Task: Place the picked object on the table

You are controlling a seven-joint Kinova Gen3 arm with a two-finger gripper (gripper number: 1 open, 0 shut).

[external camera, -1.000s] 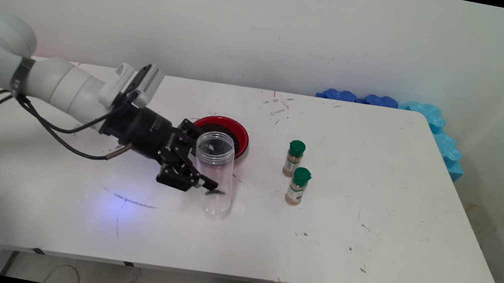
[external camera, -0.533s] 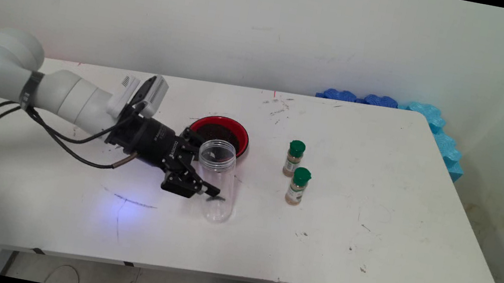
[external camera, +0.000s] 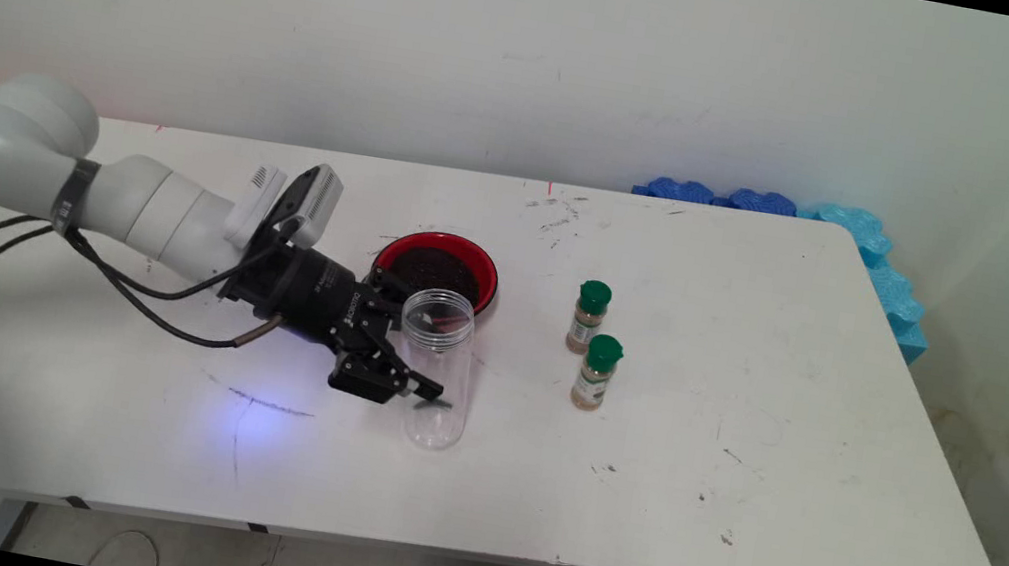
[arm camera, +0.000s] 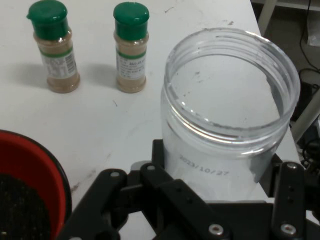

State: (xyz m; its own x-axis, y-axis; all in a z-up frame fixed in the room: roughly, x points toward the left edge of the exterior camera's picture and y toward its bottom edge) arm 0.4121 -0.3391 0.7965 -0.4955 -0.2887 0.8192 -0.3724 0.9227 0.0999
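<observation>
So the tool (external camera: 411, 361) has its fingers clamped on either side of the clear jar (external camera: 438, 369), gripping low on the body, below the threaded neck. Makes sense: the sides are straight there, so flat fingers get a proper bite, and the open mouth is left free. In the hand view the black linkage wraps the jar from both sides with no gap that I can see.

The jar looks empty and lidless, with a date printed on the wall. It's roughly upright near the middle of the table (external camera: 736, 482), maybe leaning a touch. I honestly can't tell whether its base sits on the table or hangs just above it.

The arm comes in low from the left, slanting down, which is why the grab is from the side and not straight from above.

Right behind the jar is a red bowl (external camera: 437, 264) with something dark in it, very close to the tool but I can't see contact. Off to the right, well apart from the jar, two spice bottles (external camera: 588, 317) with green caps stand upright just beside each other. Some blue foam (external camera: 882, 267) sits at the table's far right corner against the wall.
</observation>
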